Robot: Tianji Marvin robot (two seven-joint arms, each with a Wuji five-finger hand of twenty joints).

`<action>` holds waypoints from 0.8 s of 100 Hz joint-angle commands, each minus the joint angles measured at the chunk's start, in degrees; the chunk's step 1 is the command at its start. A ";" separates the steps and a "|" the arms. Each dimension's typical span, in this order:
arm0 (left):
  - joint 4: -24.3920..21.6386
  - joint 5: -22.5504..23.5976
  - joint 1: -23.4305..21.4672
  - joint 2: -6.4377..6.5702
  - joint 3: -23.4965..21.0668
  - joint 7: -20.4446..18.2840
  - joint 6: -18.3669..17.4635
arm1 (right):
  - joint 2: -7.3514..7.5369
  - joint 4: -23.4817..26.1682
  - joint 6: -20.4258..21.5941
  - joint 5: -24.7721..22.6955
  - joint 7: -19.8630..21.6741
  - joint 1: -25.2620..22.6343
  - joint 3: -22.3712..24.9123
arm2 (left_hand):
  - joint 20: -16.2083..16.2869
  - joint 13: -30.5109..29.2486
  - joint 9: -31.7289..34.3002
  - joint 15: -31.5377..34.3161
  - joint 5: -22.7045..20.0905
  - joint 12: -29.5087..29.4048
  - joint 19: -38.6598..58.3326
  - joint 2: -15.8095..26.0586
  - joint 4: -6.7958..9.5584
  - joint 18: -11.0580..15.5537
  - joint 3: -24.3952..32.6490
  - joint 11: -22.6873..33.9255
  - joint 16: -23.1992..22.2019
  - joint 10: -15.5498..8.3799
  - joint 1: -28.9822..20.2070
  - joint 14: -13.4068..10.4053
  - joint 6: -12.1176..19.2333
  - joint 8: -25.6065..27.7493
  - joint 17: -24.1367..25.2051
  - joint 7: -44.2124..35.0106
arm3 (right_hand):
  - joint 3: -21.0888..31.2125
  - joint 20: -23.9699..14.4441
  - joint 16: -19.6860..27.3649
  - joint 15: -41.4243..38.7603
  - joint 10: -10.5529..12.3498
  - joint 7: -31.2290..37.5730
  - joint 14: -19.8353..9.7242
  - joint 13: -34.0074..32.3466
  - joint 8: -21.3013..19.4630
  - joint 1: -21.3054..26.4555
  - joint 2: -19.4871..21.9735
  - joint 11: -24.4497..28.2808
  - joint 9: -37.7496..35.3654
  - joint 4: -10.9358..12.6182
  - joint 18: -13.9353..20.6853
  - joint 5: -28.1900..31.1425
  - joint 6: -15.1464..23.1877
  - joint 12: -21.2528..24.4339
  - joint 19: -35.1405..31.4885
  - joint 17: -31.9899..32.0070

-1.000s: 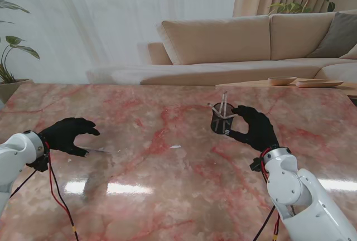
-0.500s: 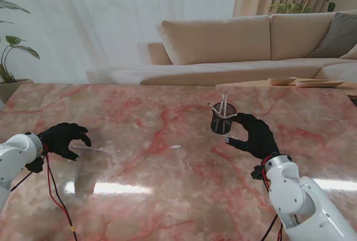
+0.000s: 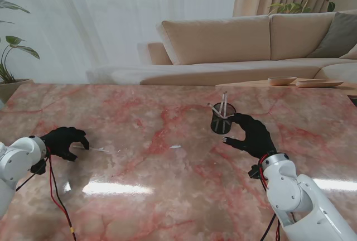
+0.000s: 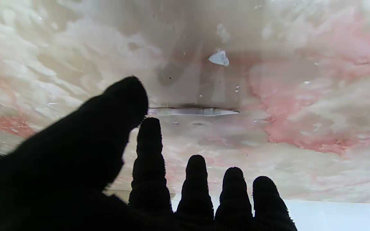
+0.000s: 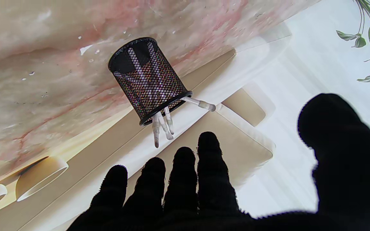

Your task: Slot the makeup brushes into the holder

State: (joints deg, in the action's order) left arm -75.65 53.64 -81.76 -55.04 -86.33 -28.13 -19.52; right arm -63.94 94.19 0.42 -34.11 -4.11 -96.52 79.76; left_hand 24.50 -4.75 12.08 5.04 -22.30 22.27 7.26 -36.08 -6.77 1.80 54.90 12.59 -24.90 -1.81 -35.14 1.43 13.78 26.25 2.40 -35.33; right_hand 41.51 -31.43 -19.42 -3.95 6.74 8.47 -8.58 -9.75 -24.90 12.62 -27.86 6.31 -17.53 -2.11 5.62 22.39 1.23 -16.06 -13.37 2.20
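A black mesh holder (image 3: pixel 223 120) stands upright on the marble table (image 3: pixel 167 196), right of the middle, with several white brushes (image 3: pixel 222 105) sticking out of it. The right wrist view shows the holder (image 5: pixel 149 80) and its brush ends (image 5: pixel 162 125) too. My right hand (image 3: pixel 254 135) is just right of the holder, open, with its fingers (image 5: pixel 185 173) curled but apart from it. One thin white brush (image 3: pixel 95 149) lies flat on the table at the left. My left hand (image 3: pixel 66 142) is open at the brush's left end, and the thumb (image 4: pixel 120 106) is close to the brush (image 4: pixel 191 111).
Small white flecks (image 3: pixel 175 146) lie on the marble near the middle. Beyond the table's far edge are a beige sofa (image 3: pixel 240 40) and a low wooden table with shallow bowls (image 3: pixel 281 80). A potted plant (image 3: pixel 8 62) stands far left.
My right hand has moved a little lower beside the holder, still open. My left hand has slid left and lower, leaving the white brush lying on the table.
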 commanded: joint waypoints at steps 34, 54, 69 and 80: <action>7.13 -0.05 2.39 -0.87 3.67 8.14 0.37 | 0.02 0.17 -1.45 0.39 1.35 -0.82 -0.07 | 0.62 2.36 -1.01 -1.06 3.56 1.52 -1.03 -0.13 0.02 0.30 2.17 0.12 -1.08 -1.56 -1.84 -1.27 4.06 3.27 0.08 -4.26 | 0.49 0.39 0.77 0.02 -0.26 -0.28 0.08 -0.32 -0.34 -0.82 0.41 -0.09 -0.39 1.33 0.03 -0.14 1.17 0.34 0.24 0.59; 9.60 0.40 3.29 -1.09 5.40 11.21 0.85 | 0.09 0.61 -1.81 0.27 1.71 -1.22 0.25 | 0.98 2.37 -1.05 -1.19 2.08 1.12 -1.06 -1.32 -0.55 0.32 1.34 0.59 -1.50 -1.68 -0.50 -1.33 4.43 5.84 0.14 -7.91 | 0.54 0.43 0.75 0.09 -0.29 -0.27 0.04 -0.06 -0.37 -0.58 0.51 -0.20 -0.25 1.27 0.06 -0.11 1.37 0.30 0.26 0.60; 11.97 -0.10 4.19 -1.31 6.86 13.63 1.36 | 0.11 0.97 -2.17 0.27 1.91 -1.47 0.51 | 1.24 2.39 -0.91 -1.01 0.20 1.16 -0.96 -0.51 -0.38 0.28 1.88 0.96 -1.92 -1.66 -0.79 -1.40 4.69 7.35 0.15 -9.96 | 0.64 0.49 0.70 0.08 -0.33 -0.20 0.00 0.08 -0.42 -0.36 0.72 -0.14 -0.36 1.22 0.08 0.03 1.64 0.22 0.32 0.60; 13.84 -0.71 4.82 -1.56 8.01 15.71 2.22 | 0.17 1.08 -2.42 0.17 2.27 -1.58 0.55 | 1.51 2.40 -0.72 -0.80 -1.99 1.36 -0.82 -0.06 -0.23 0.23 2.34 1.81 -2.43 -1.57 -0.96 -1.50 4.73 8.71 0.18 -12.06 | 0.71 0.56 0.66 0.09 -0.38 -0.14 -0.01 0.29 -0.46 -0.18 0.78 0.00 -0.53 1.13 0.06 0.09 1.72 0.10 0.37 0.58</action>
State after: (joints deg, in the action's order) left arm -63.18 53.03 -76.77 -56.17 -78.95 -12.58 -17.98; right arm -63.91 95.17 -1.47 -34.03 -2.90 -97.49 80.25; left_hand 25.26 -4.75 12.08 5.04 -20.83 23.01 7.26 -35.67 -6.77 1.81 54.81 12.81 -26.55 -2.13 -35.90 1.43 19.27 33.71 2.40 -44.87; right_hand 41.51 -31.43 -19.42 -3.96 6.53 8.47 -8.54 -9.75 -24.90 12.74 -27.69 6.31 -17.55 -2.10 5.19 22.49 1.86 -16.06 -13.37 2.20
